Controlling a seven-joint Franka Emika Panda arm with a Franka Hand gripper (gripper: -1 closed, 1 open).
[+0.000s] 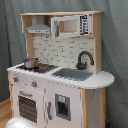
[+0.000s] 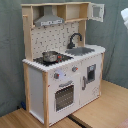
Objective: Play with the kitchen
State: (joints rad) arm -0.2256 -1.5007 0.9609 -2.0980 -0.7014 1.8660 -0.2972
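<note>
The kitchen [image 1: 60,95] [image 2: 60,75], white with light-wood sides, stands upright in both exterior views. It has a grey hood [image 1: 39,30] [image 2: 49,21], a black faucet [image 1: 84,59] [image 2: 75,39], a sink [image 1: 72,74] [image 2: 80,50], a stovetop [image 1: 44,68] [image 2: 56,59] and an oven door [image 1: 27,107] [image 2: 64,96]. A small metal pot [image 1: 31,63] [image 2: 49,56] sits on the stovetop. Only a white piece of my arm [image 2: 124,18] shows at the second exterior view's upper right edge, apart from the kitchen. My gripper's fingers are out of view.
The upper cabinet door [image 2: 97,12] hangs open at the second exterior view's right. A white rounded shape [image 1: 17,123] sits at the bottom left of the first exterior view. A grey curtain [image 1: 115,45] backs the kitchen, which stands on a wooden surface [image 2: 105,107].
</note>
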